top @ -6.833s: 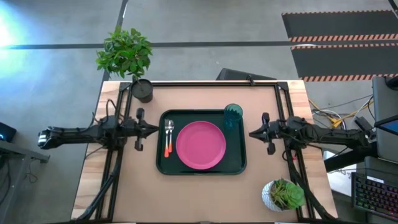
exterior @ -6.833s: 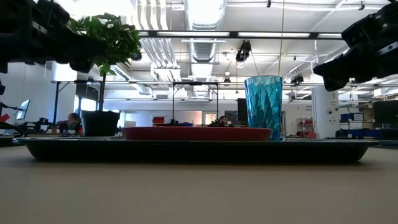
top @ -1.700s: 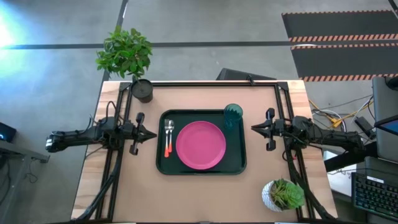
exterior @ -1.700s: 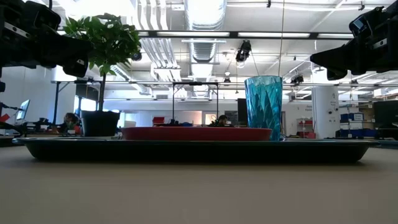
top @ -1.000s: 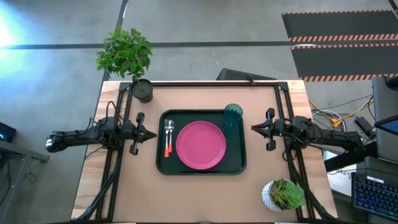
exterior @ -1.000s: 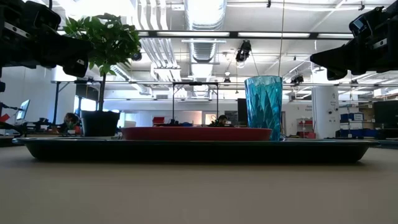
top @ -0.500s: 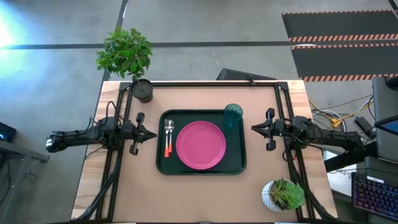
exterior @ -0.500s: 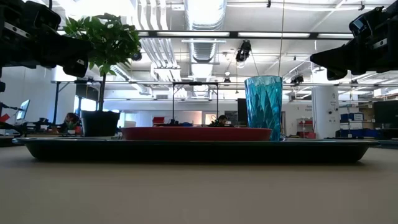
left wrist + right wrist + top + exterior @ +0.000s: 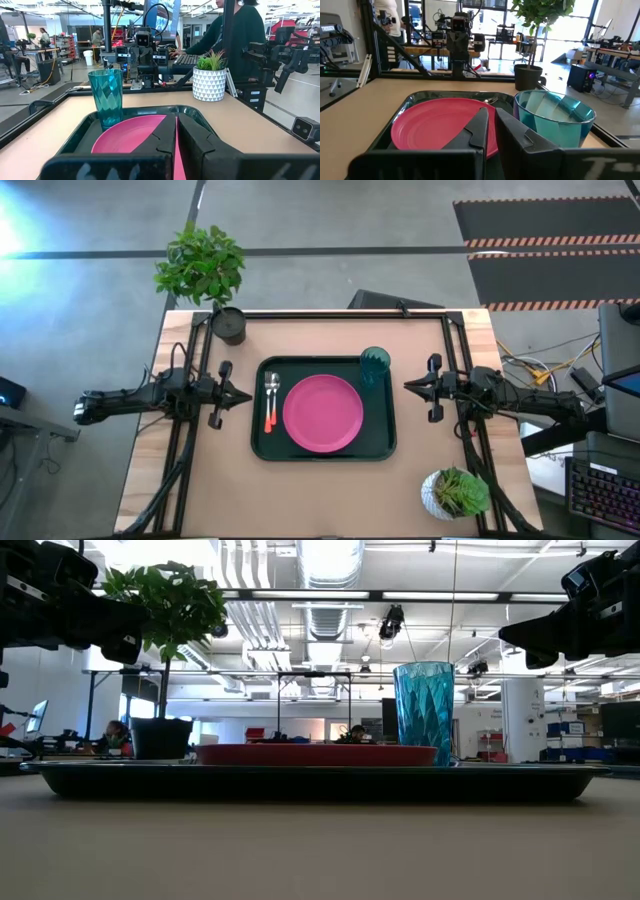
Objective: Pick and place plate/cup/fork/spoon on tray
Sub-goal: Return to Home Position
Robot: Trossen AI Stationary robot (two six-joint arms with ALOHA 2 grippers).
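All four items are sitting on the tray (image 9: 325,449), which is lying at the centre of the worktop (image 9: 330,495). The plate (image 9: 323,413) is lying flat mid-tray; the cup (image 9: 375,365) is standing upright in the tray's far right corner, just beside the plate; the fork (image 9: 274,400) and the spoon (image 9: 268,402) are lying side by side along the tray's left edge, handles toward the near side.

The left gripper (image 9: 245,394) is hovering beside the tray's left edge, jaws clenched on nothing. The right gripper (image 9: 408,386) is hovering beside the right edge near the cup, jaws nearly closed and holding nothing.

Appearance: plate pink, round, matte plastic; cup teal, translucent, faceted, slightly tapered; cutlery with silver heads and orange handles; tray dark green-black with raised rim.

Handling, judged: plate probably light and stiff, best pinched at the rim. Cup light, facets likely slippery; grip across the wall or over the lip. Cutlery thin and low-lying; take at the handle's middle. Placement is looking complete.
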